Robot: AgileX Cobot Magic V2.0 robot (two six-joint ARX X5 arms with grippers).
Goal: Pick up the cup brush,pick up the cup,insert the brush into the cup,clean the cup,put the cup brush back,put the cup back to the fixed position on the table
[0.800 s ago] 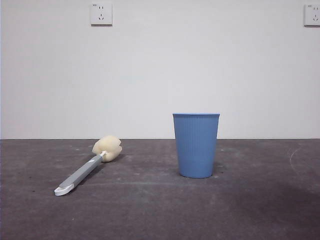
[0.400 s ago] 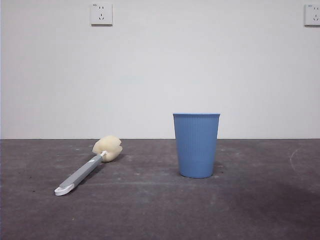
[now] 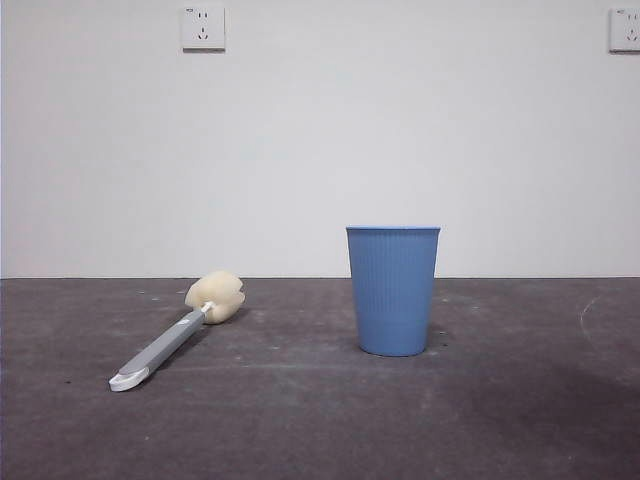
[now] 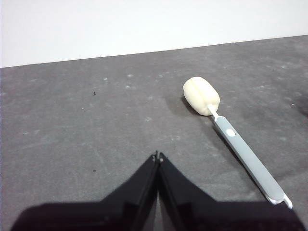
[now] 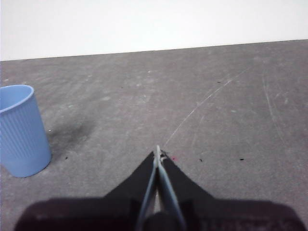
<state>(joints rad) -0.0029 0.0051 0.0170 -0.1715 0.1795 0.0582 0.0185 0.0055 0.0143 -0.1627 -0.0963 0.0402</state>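
The cup brush (image 3: pixel 170 338) lies flat on the dark grey table (image 3: pixel 300 430) at the left, its cream sponge head (image 3: pixel 214 297) toward the wall and its white looped end nearest the camera. The blue ribbed cup (image 3: pixel 392 290) stands upright near the middle. Neither gripper shows in the front view. In the left wrist view my left gripper (image 4: pixel 158 156) is shut and empty, well short of the brush (image 4: pixel 240 151). In the right wrist view my right gripper (image 5: pixel 158 151) is shut and empty, well apart from the cup (image 5: pixel 21 130).
A white wall stands behind the table with two sockets (image 3: pixel 202 27) high up. The table bears faint pale scuffs and a curved scratch (image 5: pixel 202 106).
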